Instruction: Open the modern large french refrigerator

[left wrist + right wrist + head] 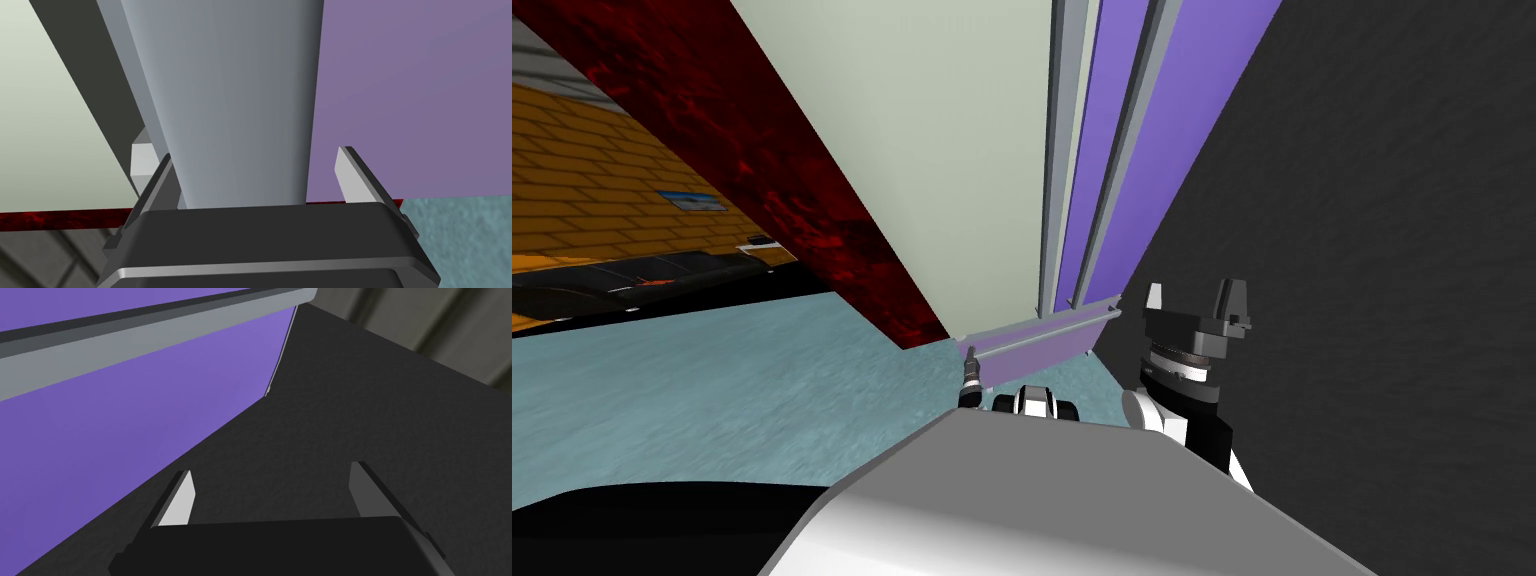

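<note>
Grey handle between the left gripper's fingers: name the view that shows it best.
Left wrist view: the grey handle runs broad between the fingers of the open left gripper, beside the purple door. Head view shows small grey bars there; right wrist view, one grey bar; I cannot tell which is it.

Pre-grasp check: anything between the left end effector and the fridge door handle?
Nothing visible. The grey handle already lies between the open fingers of the left end effector, close to one finger and clear of the other, with the purple refrigerator door right behind it.
</note>
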`<state>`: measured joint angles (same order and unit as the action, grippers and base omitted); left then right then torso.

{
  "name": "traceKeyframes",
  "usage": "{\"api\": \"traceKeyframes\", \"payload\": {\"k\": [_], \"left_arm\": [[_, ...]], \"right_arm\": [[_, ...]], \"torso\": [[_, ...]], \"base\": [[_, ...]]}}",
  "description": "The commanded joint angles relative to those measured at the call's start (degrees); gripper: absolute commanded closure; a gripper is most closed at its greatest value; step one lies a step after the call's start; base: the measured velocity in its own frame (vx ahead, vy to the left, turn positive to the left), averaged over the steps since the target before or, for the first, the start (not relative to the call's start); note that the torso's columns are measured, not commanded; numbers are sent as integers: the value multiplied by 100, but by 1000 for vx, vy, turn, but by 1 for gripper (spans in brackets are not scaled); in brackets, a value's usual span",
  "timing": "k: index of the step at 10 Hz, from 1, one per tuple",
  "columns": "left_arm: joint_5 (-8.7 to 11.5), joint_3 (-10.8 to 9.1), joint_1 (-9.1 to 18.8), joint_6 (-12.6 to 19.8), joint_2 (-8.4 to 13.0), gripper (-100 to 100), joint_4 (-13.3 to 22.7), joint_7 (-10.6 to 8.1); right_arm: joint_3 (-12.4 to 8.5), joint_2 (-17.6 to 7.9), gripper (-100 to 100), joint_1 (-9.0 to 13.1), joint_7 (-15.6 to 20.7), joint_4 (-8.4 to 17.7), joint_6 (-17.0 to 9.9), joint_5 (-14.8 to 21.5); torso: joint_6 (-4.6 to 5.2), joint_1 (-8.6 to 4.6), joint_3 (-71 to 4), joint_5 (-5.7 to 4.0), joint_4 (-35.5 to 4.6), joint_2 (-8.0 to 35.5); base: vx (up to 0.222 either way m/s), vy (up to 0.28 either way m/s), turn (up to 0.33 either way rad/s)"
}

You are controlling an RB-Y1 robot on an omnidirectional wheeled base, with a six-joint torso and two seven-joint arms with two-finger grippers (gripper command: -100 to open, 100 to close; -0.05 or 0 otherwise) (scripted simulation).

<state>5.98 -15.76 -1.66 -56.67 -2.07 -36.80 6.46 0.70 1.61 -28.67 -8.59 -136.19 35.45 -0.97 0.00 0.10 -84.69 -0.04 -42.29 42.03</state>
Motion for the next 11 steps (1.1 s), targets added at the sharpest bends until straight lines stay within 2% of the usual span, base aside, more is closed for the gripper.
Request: {"api": "traceKeyframes", "payload": {"k": [1, 2, 3, 4, 10, 11], "left_arm": [[157, -223, 340, 25, -45, -100, 217, 228], [218, -307, 480, 30, -61, -100, 325, 309], [178, -250, 347, 56, -80, -100, 252, 261], [97, -139, 201, 19, -28, 100, 109, 146], [-267, 367, -636, -14, 70, 100, -538, -341], [-267, 367, -636, -14, 70, 100, -538, -341]], "right_arm": [[0, 0, 0, 0, 0, 0, 0, 0], [0, 0, 0, 0, 0, 0, 0, 0], [0, 0, 0, 0, 0, 0, 0, 0], [0, 0, 0, -1, 0, 0, 0, 0], [0, 0, 0, -3, 0, -1, 1, 0], [0, 0, 0, -3, 0, -1, 1, 0]], "torso": [[3, 3, 0, -1, -4, -2], [9, 4, 1, -3, -10, -3], [14, 2, 1, -2, -12, -7], [3, -8, -4, 0, 0, -7], [11, 7, 5, 26, 22, 2], [7, 9, 7, 30, 27, 2]], "base": [[-83, 42, -140], [-86, 33, -126], [-41, 13, -27], [50, -16, 222], [97, -43, 160], [47, -28, 54]]}}
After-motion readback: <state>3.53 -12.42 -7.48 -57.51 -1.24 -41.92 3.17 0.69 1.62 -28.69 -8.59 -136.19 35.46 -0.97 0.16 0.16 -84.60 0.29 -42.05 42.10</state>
